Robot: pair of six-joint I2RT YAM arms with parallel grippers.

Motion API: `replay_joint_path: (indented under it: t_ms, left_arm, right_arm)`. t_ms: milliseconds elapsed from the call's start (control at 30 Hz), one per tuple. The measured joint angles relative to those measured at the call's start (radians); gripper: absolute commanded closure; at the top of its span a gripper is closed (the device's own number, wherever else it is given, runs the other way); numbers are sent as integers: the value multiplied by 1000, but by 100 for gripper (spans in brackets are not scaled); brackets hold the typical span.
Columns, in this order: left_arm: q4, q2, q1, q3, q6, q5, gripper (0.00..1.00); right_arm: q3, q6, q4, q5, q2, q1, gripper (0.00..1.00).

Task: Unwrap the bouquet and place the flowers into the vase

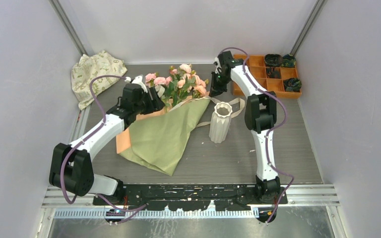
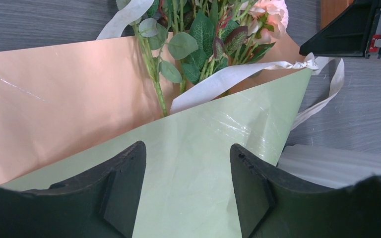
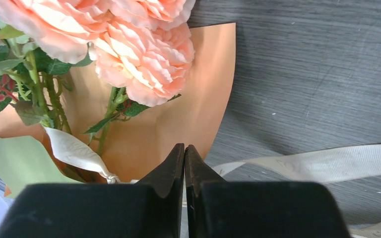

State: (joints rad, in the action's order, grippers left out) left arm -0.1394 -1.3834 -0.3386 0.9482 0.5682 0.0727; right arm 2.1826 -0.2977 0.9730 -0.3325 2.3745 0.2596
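Note:
The bouquet (image 1: 163, 134) lies on the table, its olive-green paper (image 2: 203, 144) opened and the orange inside (image 2: 54, 99) showing. Pink flowers (image 1: 178, 79) on green stems stick out at the far end. A cream ribbon (image 2: 228, 77) crosses the stems and trails toward the white ribbed vase (image 1: 222, 121), which stands upright just right of the paper. My left gripper (image 2: 188, 153) hovers open over the green paper, nothing between its fingers. My right gripper (image 3: 184, 147) is by the blooms (image 3: 139, 59), shut, with the ribbon (image 3: 317, 161) running in between its fingers.
A cream patterned cloth (image 1: 94, 74) lies crumpled in the far left corner. An orange compartment tray (image 1: 273, 74) with dark items sits at the far right, just behind the right arm. Grey walls enclose the table on three sides.

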Motion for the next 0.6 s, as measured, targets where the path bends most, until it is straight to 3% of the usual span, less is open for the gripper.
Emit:
replay_joint_path:
  t_ms: [100,333,600]
  left_arm:
    - [0,0,0,-4,0,0,37]
    - [0,0,0,-6,0,0,37]
    - [0,0,0,-11,-1,0,37]
  right_arm:
    - [-17,0,-6,2,0,0,99]
    - [-55,1,-29,3,-8,0,99]
    - [-227,23,-31,66,-93,-7,100]
